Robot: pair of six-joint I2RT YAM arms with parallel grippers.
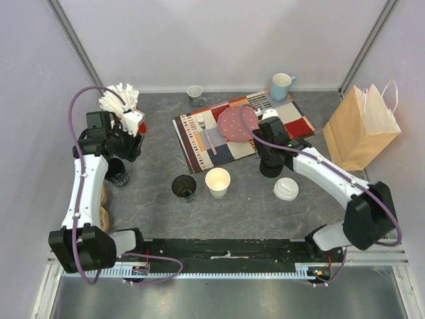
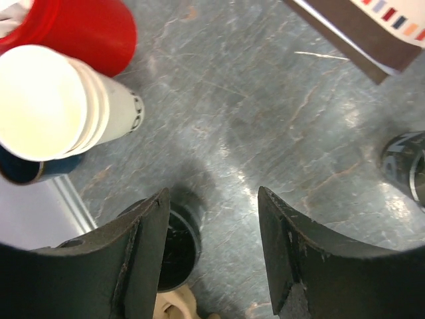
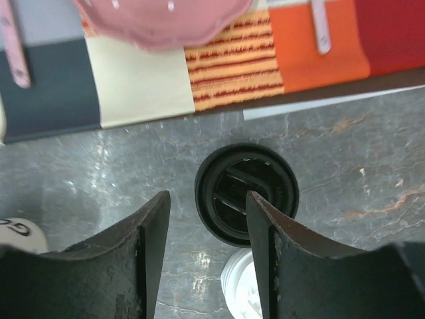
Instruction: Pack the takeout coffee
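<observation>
In the desk's (image 1: 153, 166) near half stand the lidless black paper cup (image 1: 184, 188) and the cream paper cup (image 1: 218, 181), with the white lid (image 1: 286, 189) lying toward the right edge. Just beyond it, the right tool (image 3: 207, 199) hangs released over the black lid (image 3: 226, 186). By the left edge the left tool (image 2: 214, 199), also released, hovers near another dark cup (image 2: 176, 246).

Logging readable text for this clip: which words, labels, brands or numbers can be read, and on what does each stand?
No text reads in full.
Stack of white paper cups: dark print on the side, too blurred to read.
Black paper cup: pale lettering, cropped and blurred, unreadable.
Cream-white paper cup: dark marks, cropped at the frame edge, unreadable.
Brown paper bag: no print visible.
</observation>
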